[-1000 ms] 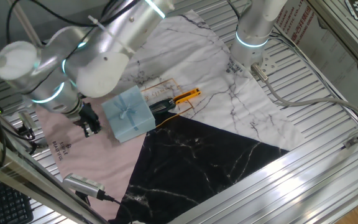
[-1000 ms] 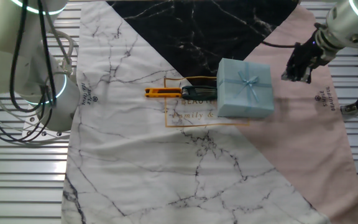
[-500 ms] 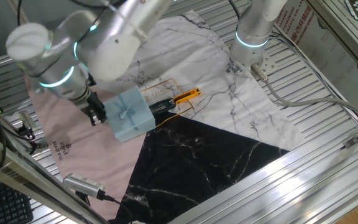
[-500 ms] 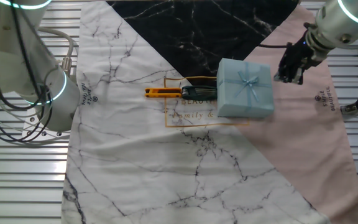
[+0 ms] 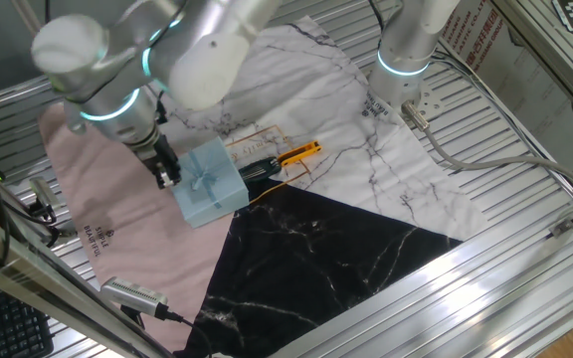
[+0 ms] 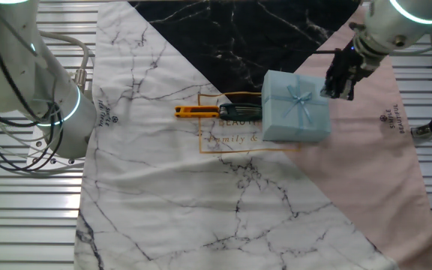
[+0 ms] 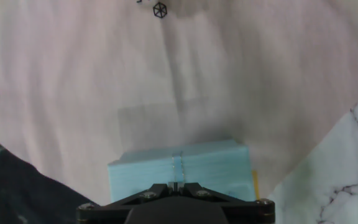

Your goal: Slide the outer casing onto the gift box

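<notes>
Closing in over the last second from the pink cloth, the hand (image 6: 340,78) is now arriving at the edge of the outer casing (image 6: 296,106), its tips just beside the pale blue wall or touching it, the fingers together. Sitting at the middle of the counter (image 5: 525,214), the casing is not shifting between frames, its bow in the middle of its top and a black and yellow tool (image 6: 217,112) poking out at its nine o'clock in the other fixed view. No teal of the gift box is showing, so the sleeve is probably already covering it and the hand is likely lining up for a final push.
</notes>
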{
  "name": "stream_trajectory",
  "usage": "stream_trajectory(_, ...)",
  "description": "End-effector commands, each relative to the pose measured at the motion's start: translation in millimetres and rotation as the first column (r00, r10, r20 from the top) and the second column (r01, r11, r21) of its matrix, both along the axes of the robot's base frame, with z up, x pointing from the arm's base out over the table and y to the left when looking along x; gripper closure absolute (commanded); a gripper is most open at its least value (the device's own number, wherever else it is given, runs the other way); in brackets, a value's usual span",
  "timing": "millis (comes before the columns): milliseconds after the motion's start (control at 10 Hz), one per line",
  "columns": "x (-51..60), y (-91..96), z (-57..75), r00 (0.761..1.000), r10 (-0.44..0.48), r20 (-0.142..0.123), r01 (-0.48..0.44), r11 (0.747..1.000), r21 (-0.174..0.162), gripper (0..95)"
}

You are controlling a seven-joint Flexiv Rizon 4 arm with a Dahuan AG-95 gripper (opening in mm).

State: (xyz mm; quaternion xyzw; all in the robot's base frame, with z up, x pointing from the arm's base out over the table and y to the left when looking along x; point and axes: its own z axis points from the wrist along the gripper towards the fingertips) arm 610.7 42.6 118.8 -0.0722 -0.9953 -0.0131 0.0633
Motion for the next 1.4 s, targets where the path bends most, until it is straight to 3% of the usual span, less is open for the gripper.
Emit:
stream_trajectory(100, -6.7, -2.0, 2.8, 1.000, -0.001, 0.007, 0.001, 1.000, 0.003, 95.0)
stream_trajectory(400, -25.7, -10.2, 9.2, 1.000, 0.001, 0.006, -0.001, 1.000, 0.008, 95.0)
stream_trajectory(600, -31.1, -12.2, 8.6, 1.000, -0.007, 0.009, 0.007, 1.000, 0.011, 95.0)
stream_trajectory(1400, -31.5, -12.4, 7.6, 1.000, -0.002, 0.021, 0.002, 1.000, 0.007, 95.0)
